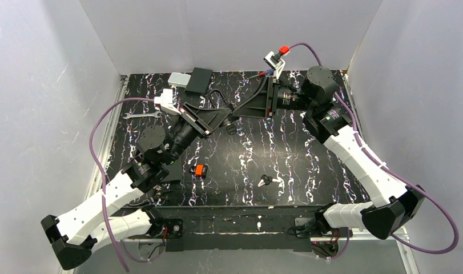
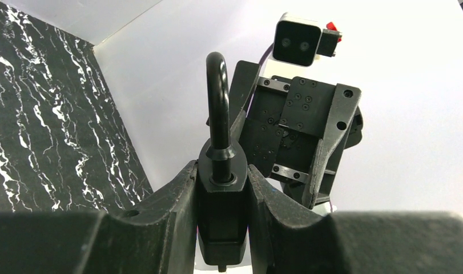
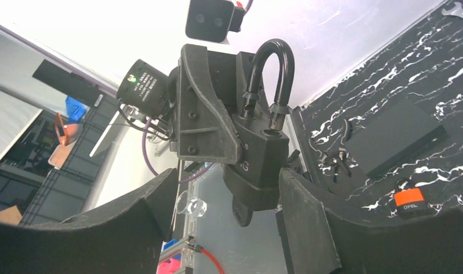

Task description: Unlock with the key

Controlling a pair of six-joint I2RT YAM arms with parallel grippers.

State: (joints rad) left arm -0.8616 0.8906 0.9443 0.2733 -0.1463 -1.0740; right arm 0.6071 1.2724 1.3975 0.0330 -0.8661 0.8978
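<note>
left gripper (image 2: pixel 222 188) clamped on padlock (image 2: pixel 220 225), raised | right gripper (image 3: pixel 226 191) spread open at padlock, holding nothing | key (image 1: pixel 265 181) in padlock's underside, off the table, head sticking out

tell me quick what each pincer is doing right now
left pincer: closed on the padlock, shackle pointing up.
right pincer: open, fingers wide apart, gripping nothing.

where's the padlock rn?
Padlock is off the table, back centre in the top view, clamped in the left gripper, right gripper open around it.
</note>
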